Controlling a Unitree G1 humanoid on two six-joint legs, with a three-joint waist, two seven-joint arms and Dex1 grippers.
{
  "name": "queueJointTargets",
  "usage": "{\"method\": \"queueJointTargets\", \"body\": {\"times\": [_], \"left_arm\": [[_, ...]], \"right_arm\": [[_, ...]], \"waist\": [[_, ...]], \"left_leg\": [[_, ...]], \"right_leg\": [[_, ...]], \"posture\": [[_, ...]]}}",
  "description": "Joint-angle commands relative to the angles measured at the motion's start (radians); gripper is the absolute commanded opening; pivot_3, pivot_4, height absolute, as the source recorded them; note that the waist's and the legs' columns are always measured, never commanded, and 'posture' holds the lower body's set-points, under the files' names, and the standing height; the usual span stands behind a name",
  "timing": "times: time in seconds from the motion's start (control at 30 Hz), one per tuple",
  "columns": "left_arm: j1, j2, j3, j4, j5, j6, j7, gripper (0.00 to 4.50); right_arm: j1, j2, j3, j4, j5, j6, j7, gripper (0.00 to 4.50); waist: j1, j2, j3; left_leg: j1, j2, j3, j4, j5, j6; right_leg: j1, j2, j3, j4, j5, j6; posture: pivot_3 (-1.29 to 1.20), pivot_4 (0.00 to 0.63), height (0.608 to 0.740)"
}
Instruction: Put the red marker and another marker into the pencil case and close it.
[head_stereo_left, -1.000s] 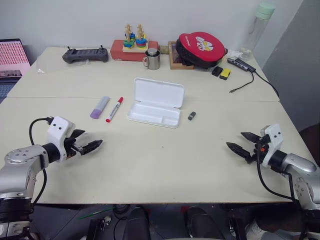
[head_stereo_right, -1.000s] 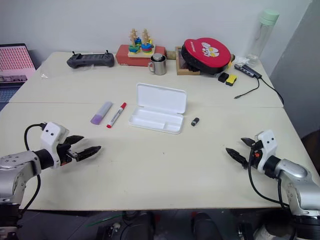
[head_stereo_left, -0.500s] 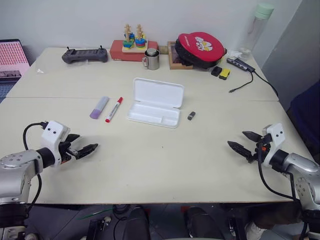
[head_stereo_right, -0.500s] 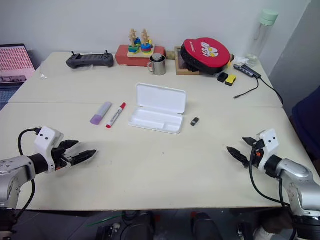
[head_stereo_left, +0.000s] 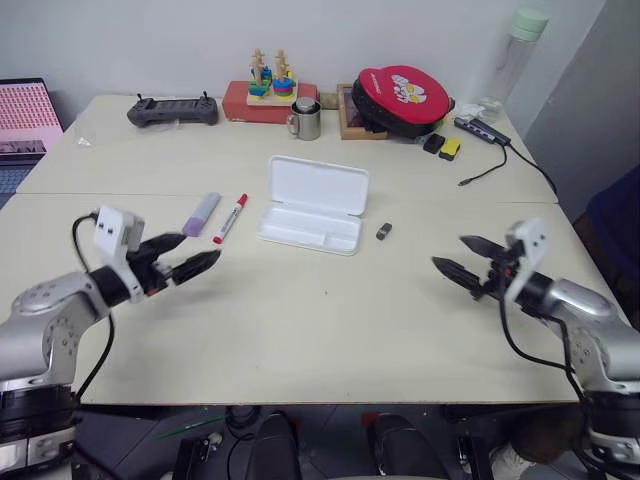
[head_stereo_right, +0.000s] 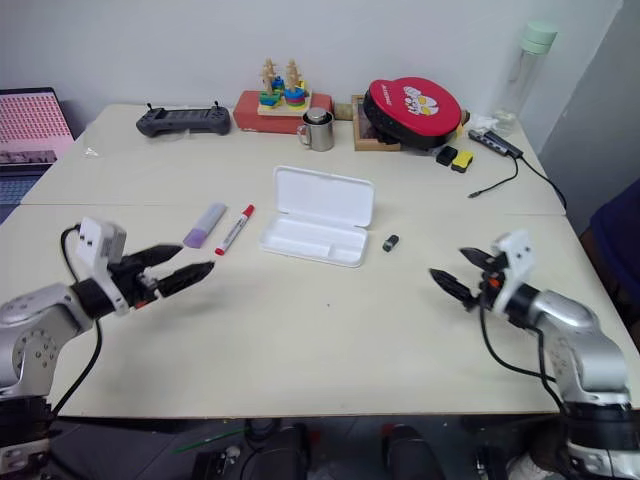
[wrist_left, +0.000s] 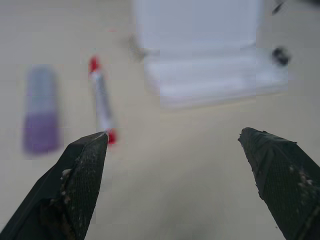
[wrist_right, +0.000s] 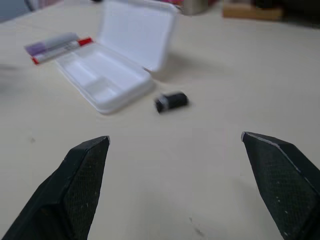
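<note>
Both spread hands lifted inward, left hand (head_stereo_left: 190, 264), right hand (head_stereo_left: 462, 258), white pencil case (head_stereo_left: 312, 205) lid open

Pencil case (head_stereo_left: 312, 205) – flat white box w/ rounded corners, lid open & tilted back, tray empty, mid-table. Red marker (head_stereo_left: 229, 218) – slim, white barrel, red ends, lying flat just left of it. Lavender marker (head_stereo_left: 199, 214) – stubby, beside the red one, apart.

Your left gripper (head_stereo_left: 192, 263) hangs with its two black fingers spread wide and nothing between them, pointing forward and inward toward your right side. Your right gripper (head_stereo_left: 465, 258) mirrors it, fingers equally wide and empty, aimed forward and inward toward the left one, well apart from it.
</note>
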Motion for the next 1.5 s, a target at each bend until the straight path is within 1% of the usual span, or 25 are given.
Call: {"method": "queueJointTargets", "body": {"times": [0.03, 0.13, 0.17, 0.23, 0.3, 0.37, 0.47, 0.6, 0.87, 1.0, 1.03, 1.17, 1.23, 1.27, 1.43, 1.47, 1.5], "left_arm": [[-0.062, -0.013, 0.053, -0.036, -0.076, 0.001, 0.003, 4.50], [-0.100, -0.029, 0.053, -0.059, -0.159, 0.045, -0.018, 4.50], [-0.102, -0.031, 0.046, -0.069, -0.173, 0.055, -0.025, 4.50], [-0.095, -0.030, 0.008, -0.081, -0.153, 0.039, -0.045, 4.50], [-0.105, -0.048, -0.022, -0.065, -0.124, 0.001, -0.045, 4.50], [-0.114, -0.065, -0.043, -0.053, -0.110, -0.010, -0.036, 4.50], [-0.120, -0.077, -0.050, -0.055, -0.109, -0.013, -0.024, 4.50], [-0.116, -0.072, -0.030, -0.060, -0.120, -0.013, -0.014, 4.50], [-0.107, -0.070, -0.007, -0.076, -0.132, -0.005, 0.003, 4.50], [-0.118, -0.067, -0.013, -0.063, -0.126, -0.009, -0.002, 4.50], [-0.125, -0.068, -0.013, -0.062, -0.128, -0.008, -0.001, 4.50], [-0.130, -0.070, -0.019, -0.063, -0.129, -0.005, -0.004, 4.50], [-0.130, -0.070, -0.019, -0.065, -0.129, -0.005, -0.003, 4.50], [-0.131, -0.071, -0.019, -0.063, -0.127, -0.006, -0.002, 4.50], [-0.131, -0.075, -0.014, -0.062, -0.127, -0.008, 0.007, 4.50], [-0.129, -0.076, -0.016, -0.064, -0.126, -0.010, 0.008, 4.50], [-0.127, -0.078, -0.016, -0.066, -0.126, -0.010, 0.009, 4.50]], "right_arm": [[-0.104, 0.026, 0.111, 0.004, -0.037, 0.038, 0.005, 4.44], [-0.268, 0.071, 0.260, 0.112, -0.128, 0.046, 0.028, 4.44], [-0.306, 0.082, 0.292, 0.142, -0.150, 0.042, 0.037, 4.44], [-0.387, 0.120, 0.342, 0.210, -0.178, 0.041, 0.058, 4.44], [-0.477, 0.179, 0.389, 0.319, -0.221, 0.018, 0.063, 4.44], [-0.534, 0.221, 0.432, 0.429, -0.267, -0.007, 0.078, 4.44], [-0.569, 0.260, 0.463, 0.536, -0.306, -0.038, 0.111, 4.44], [-0.585, 0.289, 0.492, 0.624, -0.349, -0.062, 0.147, 4.44], [-0.644, 0.341, 0.463, 0.838, -0.420, -0.157, 0.127, 4.44], [-0.679, 0.360, 0.454, 0.902, -0.437, -0.200, 0.136, 3.68], [-0.685, 0.362, 0.452, 0.912, -0.441, -0.209, 0.142, 3.32], [-0.702, 0.369, 0.441, 0.944, -0.455, -0.235, 0.151, 2.42], [-0.704, 0.368, 0.436, 0.949, -0.460, -0.245, 0.158, 1.91], [-0.705, 0.367, 0.435, 0.951, -0.462, -0.250, 0.163, 1.57], [-0.709, 0.361, 0.425, 0.963, -0.485, -0.288, 0.170, 0.32], [-0.710, 0.361, 0.424, 0.962, -0.487, -0.292, 0.174, 0.12], [-0.710, 0.358, 0.427, 0.957, -0.493, -0.299, 0.177, 0.03]], "waist": [[-0.003, 0.000, 0.000], [-0.009, 0.000, 0.000], [-0.011, 0.000, 0.000], [-0.008, 0.000, 0.000], [-0.007, 0.000, 0.000], [-0.004, 0.000, 0.000], [0.004, 0.000, 0.000], [0.010, 0.000, 0.000], [0.010, 0.000, 0.000], [0.010, 0.000, 0.000], [0.009, 0.000, 0.000], [0.008, 0.000, 0.000], [0.007, 0.000, 0.000], [0.007, 0.000, 0.000], [0.006, 0.000, 0.000], [0.006, 0.000, 0.000], [0.006, 0.000, 0.000]], "left_leg": [[0.000, 0.000, 0.000, 0.000, 0.000, 0.000], [0.000, 0.000, 0.000, 0.000, 0.000, 0.000], [0.000, 0.000, 0.000, 0.000, 0.000, 0.000], [0.000, 0.000, 0.000, 0.000, 0.000, 0.000], [0.000, 0.000, 0.000, 0.000, 0.000, 0.000], [0.000, 0.000, 0.000, 0.000, 0.000, 0.000], [-0.001, 0.000, -0.001, 0.000, 0.000, 0.000], [-0.001, 0.000, -0.001, 0.000, 0.000, 0.000], [0.000, 0.000, -0.003, 0.004, 0.000, 0.000], [-0.001, 0.000, -0.003, 0.010, 0.000, 0.000], [-0.001, 0.000, -0.003, 0.011, 0.000, 0.000], [-0.001, 0.000, -0.004, 0.012, 0.000, 0.000], [-0.001, 0.000, -0.004, 0.012, 0.000, 0.000], [-0.001, 0.000, -0.004, 0.012, 0.000, 0.000], [-0.001, 0.000, -0.004, 0.011, 0.000, 0.000], [-0.001, 0.000, -0.004, 0.011, 0.000, 0.000], [-0.001, 0.000, -0.004, 0.011, 0.000, 0.000]], "right_leg": [[0.000, 0.000, 0.000, 0.000, 0.000, 0.000], [-0.001, 0.001, 0.001, 0.000, 0.001, -0.002], [-0.001, 0.001, 0.001, 0.000, 0.002, -0.004], [-0.001, 0.001, 0.001, 0.001, 0.002, -0.004], [-0.001, 0.001, 0.000, 0.001, 0.002, -0.005], [-0.001, 0.001, 0.000, 0.002, 0.002, -0.005], [-0.001, 0.001, -0.002, 0.002, 0.002, -0.005], [-0.001, 0.001, -0.002, 0.002, 0.002, -0.005], [-0.001, 0.001, -0.003, 0.008, 0.002, -0.006], [-0.001, 0.001, -0.002, 0.011, 0.002, -0.005], [-0.001, 0.001, -0.002, 0.012, 0.002, -0.005], [-0.001, 0.002, -0.002, 0.014, 0.000, -0.003], [-0.001, 0.002, -0.002, 0.014, 0.000, -0.002], [-0.001, 0.002, -0.002, 0.014, 0.000, -0.002], [-0.001, 0.002, -0.002, 0.013, 0.000, -0.003], [-0.001, 0.002, -0.002, 0.013, 0.000, -0.003], [-0.001, 0.002, -0.002, 0.013, -0.001, -0.003]], "posture": [[0.00, 0.150, 0.740], [0.00, 0.150, 0.740], [0.00, 0.150, 0.740], [0.00, 0.150, 0.740], [0.00, 0.150, 0.740], [0.00, 0.150, 0.740], [0.00, 0.150, 0.740], [0.00, 0.150, 0.740], [0.00, 0.150, 0.740], [0.00, 0.150, 0.740], [0.00, 0.150, 0.740], [0.00, 0.150, 0.740], [0.00, 0.150, 0.740], [0.00, 0.150, 0.740], [0.00, 0.150, 0.740], [0.00, 0.150, 0.740], [0.00, 0.150, 0.740]]}}
